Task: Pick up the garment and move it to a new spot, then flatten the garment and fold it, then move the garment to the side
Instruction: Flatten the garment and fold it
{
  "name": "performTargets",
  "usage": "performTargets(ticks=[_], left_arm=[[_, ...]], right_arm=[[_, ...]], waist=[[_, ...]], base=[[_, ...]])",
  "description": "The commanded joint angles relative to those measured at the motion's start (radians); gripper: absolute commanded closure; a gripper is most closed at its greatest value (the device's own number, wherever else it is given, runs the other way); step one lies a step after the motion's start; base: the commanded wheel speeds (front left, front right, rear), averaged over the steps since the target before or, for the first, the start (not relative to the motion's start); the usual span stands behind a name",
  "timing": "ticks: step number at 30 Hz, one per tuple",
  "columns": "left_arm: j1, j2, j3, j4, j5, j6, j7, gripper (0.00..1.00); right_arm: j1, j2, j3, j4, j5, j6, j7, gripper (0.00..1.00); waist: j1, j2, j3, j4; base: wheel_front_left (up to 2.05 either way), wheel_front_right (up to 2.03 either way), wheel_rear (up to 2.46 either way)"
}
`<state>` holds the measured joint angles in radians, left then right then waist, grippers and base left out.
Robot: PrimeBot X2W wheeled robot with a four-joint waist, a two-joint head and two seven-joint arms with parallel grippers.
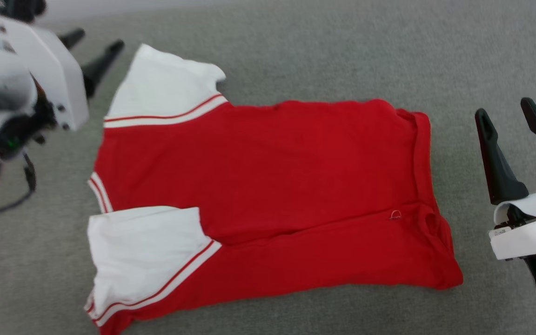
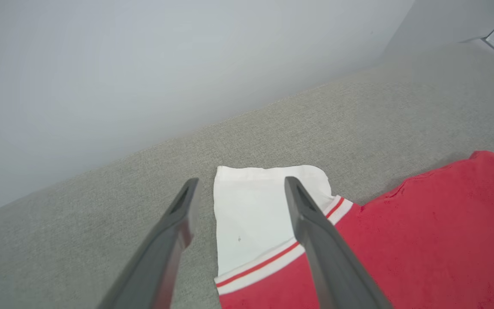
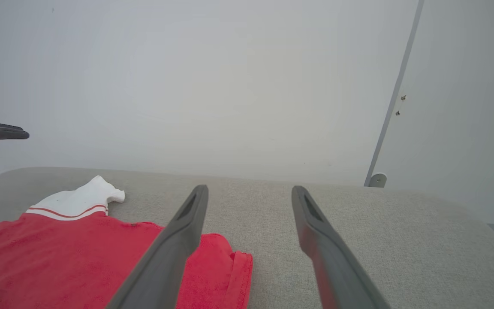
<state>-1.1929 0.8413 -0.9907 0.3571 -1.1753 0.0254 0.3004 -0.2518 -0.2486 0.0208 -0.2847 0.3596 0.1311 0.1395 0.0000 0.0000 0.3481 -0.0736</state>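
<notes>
Two wide, empty grippers: my left gripper [image 1: 93, 43] by the far white sleeve [image 1: 161, 88], my right gripper [image 1: 504, 109] beside the hem [image 1: 424, 153]. The garment [image 1: 268, 186] lies flat on the grey padded surface [image 1: 296, 46], near long side folded in; folding looks underway, next I'd tuck that sleeve inward

No readable text in sight.
The shirt [image 1: 268, 186] lies plain red side up, no lettering or number showing. The striped trim [image 1: 165, 116] is pattern only. A tiny pale mark [image 1: 395, 214] near the hem is too small to read.
</notes>
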Motion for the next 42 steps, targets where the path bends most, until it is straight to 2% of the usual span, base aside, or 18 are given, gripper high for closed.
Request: performTargets(ticks=[1, 6, 10, 22, 23, 24, 25, 26, 31, 36, 42], left_arm=[[-0.039, -0.012, 0.008, 0.049, 0.006, -0.02, 0.009, 0.0], [-0.128, -0.046, 0.0, 0.18, 0.022, -0.071, 0.057, 0.0], [-0.185, -0.077, -0.007, 0.276, 0.018, -0.092, 0.111, 0.0], [-0.243, -0.143, -0.088, 0.484, 0.055, -0.112, 0.27, 0.0], [-0.238, -0.153, -0.086, 0.502, 0.045, -0.109, 0.281, 0.09], [-0.238, -0.162, -0.088, 0.517, 0.044, -0.107, 0.29, 0.32], [-0.237, -0.169, -0.095, 0.533, 0.045, -0.106, 0.306, 0.6], [-0.229, -0.177, -0.1, 0.549, 0.041, -0.107, 0.323, 1.0], [-0.232, -0.205, -0.107, 0.581, 0.034, -0.121, 0.336, 1.0], [-0.239, -0.234, -0.108, 0.596, 0.027, -0.136, 0.321, 1.0], [-0.264, -0.277, -0.107, 0.612, 0.024, -0.147, 0.297, 1.0]], right_arm=[[-0.016, 0.008, 0.008, 0.001, -0.005, -0.001, -0.022, 0.0], [-0.033, 0.022, 0.016, 0.01, 0.003, -0.001, -0.051, 0.0], [-0.044, 0.027, 0.026, 0.02, 0.01, -0.001, -0.064, 0.0], [-0.068, 0.022, 0.044, 0.04, 0.023, -0.001, -0.064, 0.0], [-0.068, 0.022, 0.046, 0.04, 0.025, -0.001, -0.059, 0.0], [-0.068, 0.02, 0.051, 0.04, 0.028, -0.001, -0.052, 0.0], [-0.069, 0.018, 0.054, 0.039, 0.033, -0.001, -0.044, 0.0], [-0.07, 0.018, 0.06, 0.038, 0.042, -0.001, -0.035, 0.0], [-0.089, 0.004, 0.083, 0.02, 0.086, -0.001, 0.065, 0.0], [-0.155, -0.005, 0.104, 0.009, 0.103, -0.001, 0.243, 0.0], [-0.289, 0.005, 0.099, 0.091, 0.074, -0.001, 0.46, 0.0]], waist=[[0.0, 0.0, 0.08, -0.061], [0.0, 0.0, 0.141, -0.096], [0.0, 0.0, 0.183, -0.114], [0.0, 0.0, 0.22, -0.125], [0.0, 0.0, 0.221, -0.125], [0.0, 0.0, 0.221, -0.125], [0.0, 0.0, 0.223, -0.125], [0.0, 0.0, 0.223, -0.124], [0.0, 0.0, 0.222, -0.117], [0.0, 0.0, 0.211, -0.102], [0.0, 0.0, 0.212, -0.067]], base=[[0.0, 0.0, 0.0], [0.0, 0.0, 0.0], [0.0, 0.0, 0.0], [0.0, 0.0, 0.0], [0.0, 0.0, 0.0], [0.0, 0.0, 0.0], [0.0, 0.0, 0.0], [0.0, 0.0, 0.0], [0.0, 0.0, 0.0], [0.0, 0.0, 0.0], [0.0, 0.0, 0.0]])
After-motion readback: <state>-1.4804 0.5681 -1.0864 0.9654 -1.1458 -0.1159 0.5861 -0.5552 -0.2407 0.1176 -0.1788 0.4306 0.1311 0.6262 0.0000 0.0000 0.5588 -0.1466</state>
